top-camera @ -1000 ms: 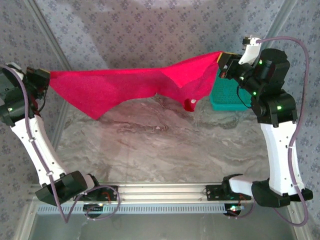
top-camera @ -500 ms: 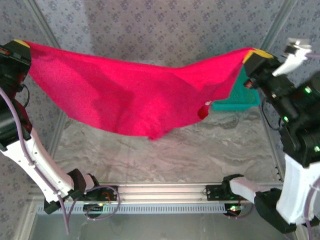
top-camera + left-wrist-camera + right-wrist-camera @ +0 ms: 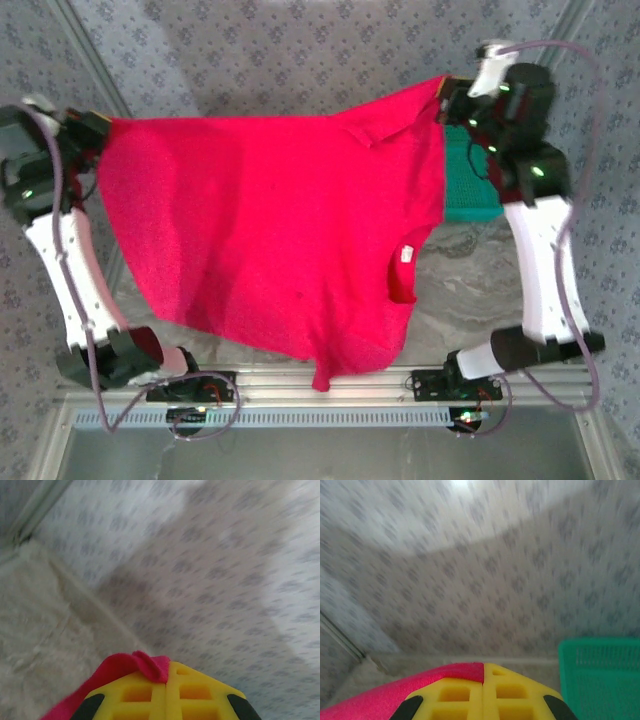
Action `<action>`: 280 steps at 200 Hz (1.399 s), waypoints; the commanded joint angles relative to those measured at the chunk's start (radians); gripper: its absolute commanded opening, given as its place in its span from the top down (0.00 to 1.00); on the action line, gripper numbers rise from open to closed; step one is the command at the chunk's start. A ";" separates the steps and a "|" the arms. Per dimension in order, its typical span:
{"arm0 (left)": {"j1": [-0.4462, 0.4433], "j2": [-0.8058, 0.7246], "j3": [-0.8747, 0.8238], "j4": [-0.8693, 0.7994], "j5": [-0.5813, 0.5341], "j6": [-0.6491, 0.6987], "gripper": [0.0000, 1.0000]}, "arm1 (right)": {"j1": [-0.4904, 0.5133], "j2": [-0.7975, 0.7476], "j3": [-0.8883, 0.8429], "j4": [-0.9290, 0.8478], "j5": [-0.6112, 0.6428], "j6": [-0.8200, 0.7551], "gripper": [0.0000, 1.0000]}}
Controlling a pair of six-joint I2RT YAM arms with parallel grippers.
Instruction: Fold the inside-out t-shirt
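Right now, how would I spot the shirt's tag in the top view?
The red t-shirt hangs spread wide above the table. On its right half, toward the near edge, is a curved neck opening. The tag is the small white patch at that opening's upper edge, the only pale spot on the red cloth.

Table (image 3: 470,290): marbled grey-beige top.
Walls (image 3: 300,50): behind the table — grey, small repeating motif.
Rail (image 3: 260,382): aluminium, table's near edge.
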 commanded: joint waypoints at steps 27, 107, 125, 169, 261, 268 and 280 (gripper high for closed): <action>-0.101 0.311 -0.116 0.127 -0.129 0.108 1.00 | -0.012 0.328 -0.046 0.100 -0.009 0.071 1.00; -0.230 0.575 0.028 -0.048 -0.358 0.146 0.50 | 0.042 0.885 0.504 -0.338 -0.105 0.218 0.35; -0.262 0.454 -0.212 0.114 -0.237 0.083 0.50 | 0.067 0.753 0.166 -0.104 -0.157 0.289 0.39; -0.336 0.277 -0.599 0.347 -0.079 -0.020 0.51 | 0.126 0.756 -0.033 0.055 -0.168 0.351 0.40; -0.373 0.245 -0.754 0.351 -0.065 0.012 0.52 | 0.172 0.912 0.020 0.107 -0.162 0.447 0.42; -0.372 0.249 -0.755 0.351 -0.064 0.012 0.52 | 0.173 0.917 0.028 0.111 -0.161 0.453 0.45; -0.372 0.252 -0.755 0.353 -0.063 0.014 0.53 | 0.173 0.930 0.047 0.107 -0.156 0.461 0.53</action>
